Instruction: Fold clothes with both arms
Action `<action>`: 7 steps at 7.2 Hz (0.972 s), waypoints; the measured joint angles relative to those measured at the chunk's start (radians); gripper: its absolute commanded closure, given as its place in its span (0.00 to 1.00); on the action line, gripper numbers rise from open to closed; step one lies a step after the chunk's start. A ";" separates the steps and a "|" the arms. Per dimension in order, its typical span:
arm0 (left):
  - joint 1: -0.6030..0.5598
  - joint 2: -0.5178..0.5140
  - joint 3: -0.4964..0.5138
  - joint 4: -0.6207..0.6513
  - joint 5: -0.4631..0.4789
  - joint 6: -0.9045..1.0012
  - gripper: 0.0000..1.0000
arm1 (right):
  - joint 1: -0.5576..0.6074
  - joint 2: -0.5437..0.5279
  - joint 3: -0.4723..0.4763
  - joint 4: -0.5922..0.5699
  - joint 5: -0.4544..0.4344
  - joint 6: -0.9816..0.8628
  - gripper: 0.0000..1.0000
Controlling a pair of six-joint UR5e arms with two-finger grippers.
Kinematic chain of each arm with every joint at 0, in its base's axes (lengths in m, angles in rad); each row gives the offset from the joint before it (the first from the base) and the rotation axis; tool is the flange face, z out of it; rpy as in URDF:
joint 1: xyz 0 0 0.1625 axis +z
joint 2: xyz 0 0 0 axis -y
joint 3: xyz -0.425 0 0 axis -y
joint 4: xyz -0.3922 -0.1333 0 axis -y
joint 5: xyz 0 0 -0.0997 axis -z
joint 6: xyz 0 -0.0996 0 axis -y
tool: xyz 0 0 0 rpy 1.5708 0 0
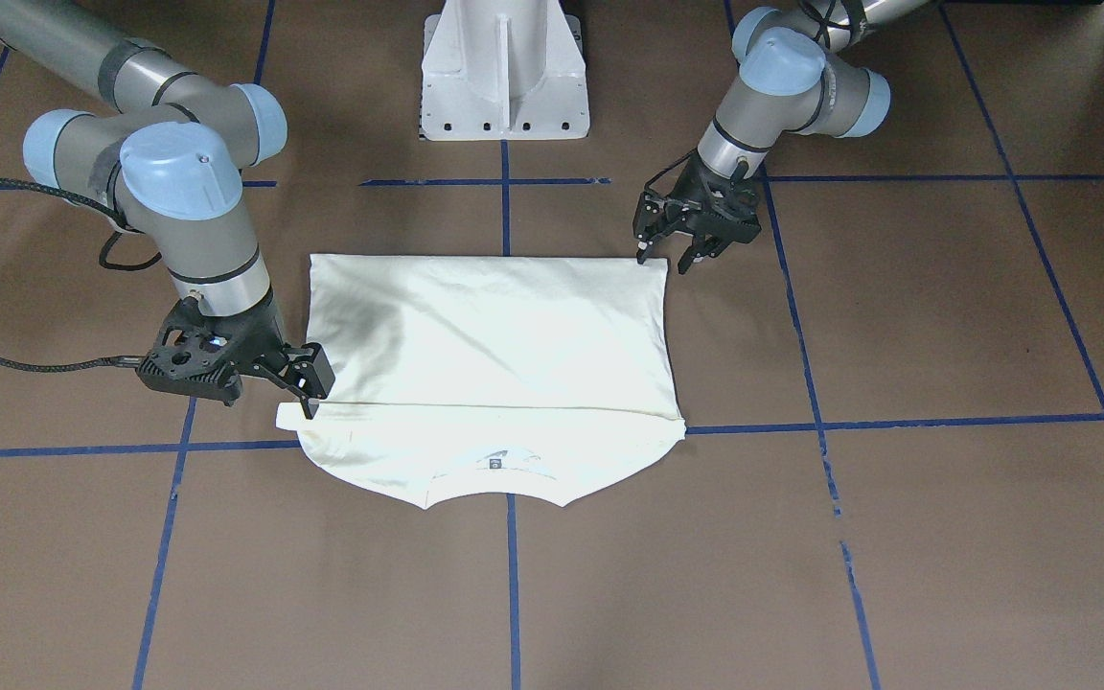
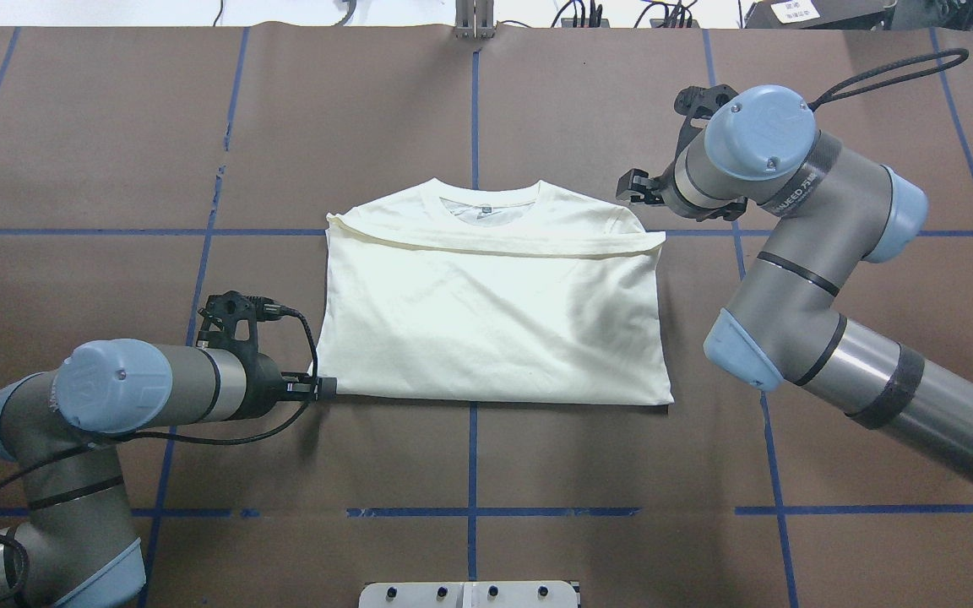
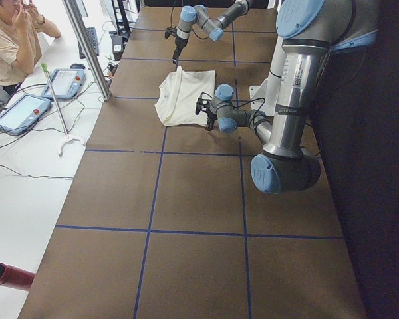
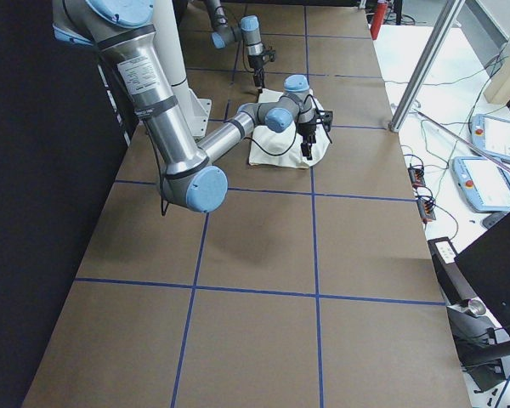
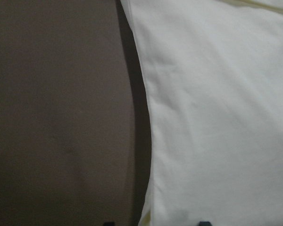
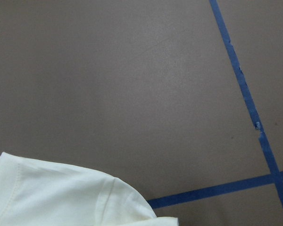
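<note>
cream t-shirt lies folded just in front of the white base. my left gripper is spread open at its base-side corner. right gripper is at the farther fold corner, can't tell its grip.

Even overhead light fell bright on the T-shirt, which bleached almost to white in the front-facing view, its creases faint. A soft grey shadow from the right arm lay across the T-shirt's side nearest that arm, and fainter shadows darkened the table just beside the T-shirt. The left wrist view was dim and soft, with a thin black shadow along the T-shirt's edge. The right wrist view was sharper but muted in colour. In both side views the T-shirt was small and without detail, and a black, featureless area lay well apart from it on the robot's side.
</note>
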 measured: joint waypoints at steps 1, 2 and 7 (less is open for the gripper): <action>0.004 -0.002 0.000 0.000 0.000 0.000 0.94 | 0.000 -0.001 0.000 0.000 0.000 -0.001 0.00; 0.006 -0.003 0.000 0.001 0.001 0.000 1.00 | 0.000 -0.001 -0.001 0.000 0.001 -0.001 0.00; -0.017 0.014 -0.016 0.007 0.000 0.050 1.00 | 0.000 0.002 -0.002 0.001 0.000 0.000 0.00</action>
